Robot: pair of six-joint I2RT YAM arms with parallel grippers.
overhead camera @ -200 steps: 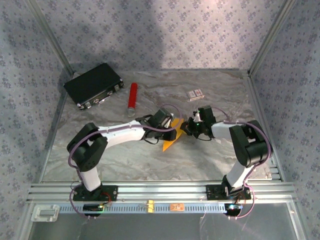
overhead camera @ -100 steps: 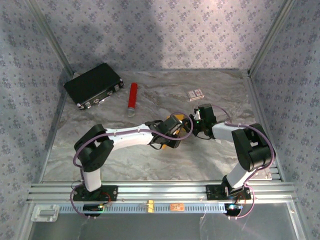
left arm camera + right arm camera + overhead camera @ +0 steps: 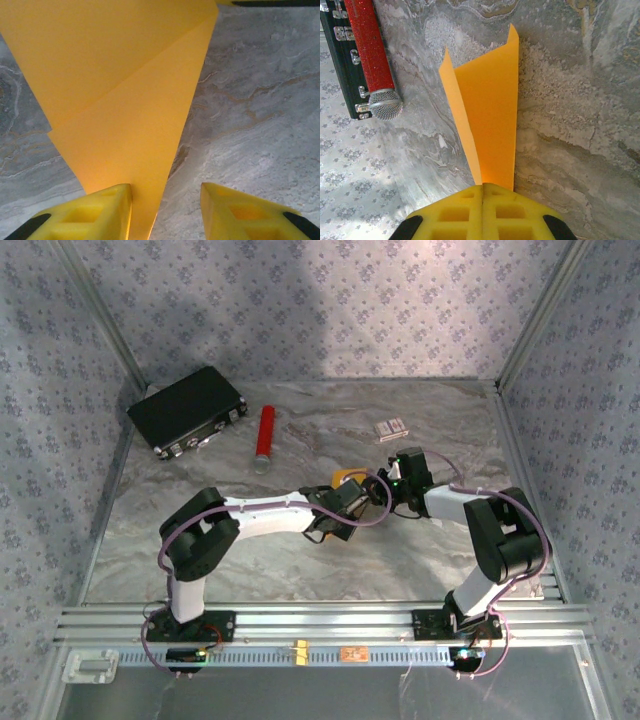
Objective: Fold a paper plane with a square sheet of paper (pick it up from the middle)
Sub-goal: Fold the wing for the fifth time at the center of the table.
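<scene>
Paper (image 3: 490, 115) sits clamped in right gripper (image 3: 483, 186); left wrist view shows left gripper (image 3: 165, 192), jaws apart.

left arm: stretches farther right, elbow shifted rightward | left gripper (image 3: 166, 194): now beside right gripper (image 3: 483, 189) | thin orange-yellow folded paper sheet (image 3: 346, 477): once-exposed triangle now mostly under left arm

Black case (image 3: 188, 410), red microphone (image 3: 265, 436), small box (image 3: 391, 428)

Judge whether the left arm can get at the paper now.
Probably yes: the left tool stands open with the paper's narrow end between its fingers, nothing blocking; the right tool grips another part.
</scene>
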